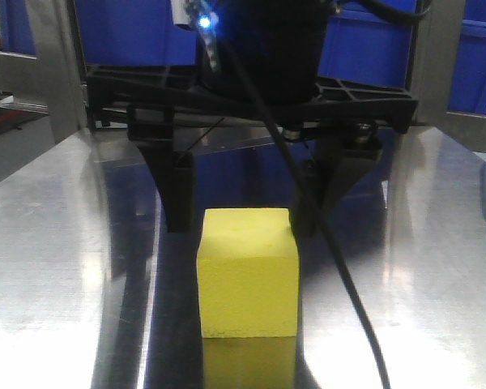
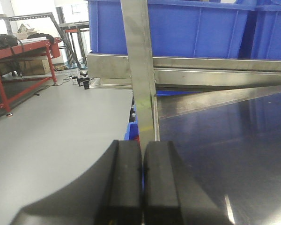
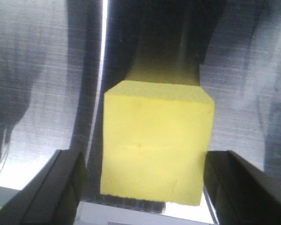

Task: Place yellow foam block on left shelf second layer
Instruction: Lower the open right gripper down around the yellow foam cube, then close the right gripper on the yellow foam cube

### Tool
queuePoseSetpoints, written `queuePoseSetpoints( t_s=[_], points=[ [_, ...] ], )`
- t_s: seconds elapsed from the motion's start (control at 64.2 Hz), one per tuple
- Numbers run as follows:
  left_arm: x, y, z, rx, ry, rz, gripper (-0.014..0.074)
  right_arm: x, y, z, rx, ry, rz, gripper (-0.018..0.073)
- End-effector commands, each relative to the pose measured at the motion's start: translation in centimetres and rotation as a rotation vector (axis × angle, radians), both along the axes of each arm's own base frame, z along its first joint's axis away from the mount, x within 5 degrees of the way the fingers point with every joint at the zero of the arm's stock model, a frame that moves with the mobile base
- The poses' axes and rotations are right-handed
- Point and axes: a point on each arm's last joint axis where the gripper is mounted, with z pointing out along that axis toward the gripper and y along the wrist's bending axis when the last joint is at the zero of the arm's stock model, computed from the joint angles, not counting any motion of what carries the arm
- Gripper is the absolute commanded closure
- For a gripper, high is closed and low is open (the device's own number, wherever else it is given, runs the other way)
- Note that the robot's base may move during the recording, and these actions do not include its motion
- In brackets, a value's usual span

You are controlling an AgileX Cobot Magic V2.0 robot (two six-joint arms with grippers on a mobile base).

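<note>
- Front-facing view: the right pincer [image 1: 241, 232] hangs spread wide. Its two black fingers [image 1: 178, 194] come down on either side of the far end of the yellow foam block [image 1: 248, 275]. The block stands flat on the shiny steel surface [image 1: 57, 267] and reaches out past the fingertips toward the camera. Whether either finger touches it cannot be told here. A black cable [image 1: 340, 259] runs down across one finger and past the block's side. Blue bins [image 1: 373, 49] stand behind the pincer.
- Left wrist view: the left pincer [image 2: 141, 145] has its fingers pressed together with nothing between them. Straight ahead of the tips rises a steel upright [image 2: 143, 70], with more blue bins above and beyond it. A red-framed table [image 2: 18, 61] stands far off to the pincer's left.
- Right wrist view: the block sits straight ahead between the spread fingers. There is a plain gap on one side, and the other finger is just beside it. The pincer is not clamped on the block.
</note>
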Motion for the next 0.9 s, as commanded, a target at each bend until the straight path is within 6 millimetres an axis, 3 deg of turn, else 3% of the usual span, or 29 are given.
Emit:
queuePoseSetpoints(
  t_s=[0.0, 0.545, 0.888],
  points=[
    [-0.1, -0.1, 0.0, -0.012, -0.076, -0.010, 0.0460, 0.1, 0.0, 2.2, 0.065, -0.071, 0.005, -0.0064],
    [-0.1, -0.1, 0.0, -0.012, -0.076, -0.010, 0.0460, 0.6, -0.2, 2.2, 0.031, -0.125, 0.021, -0.0064],
    [-0.1, -0.1, 0.0, -0.012, -0.076, -0.010, 0.0460, 1.0, 0.3, 0.6, -0.007, -0.094, 0.022, -0.0064]
  ],
)
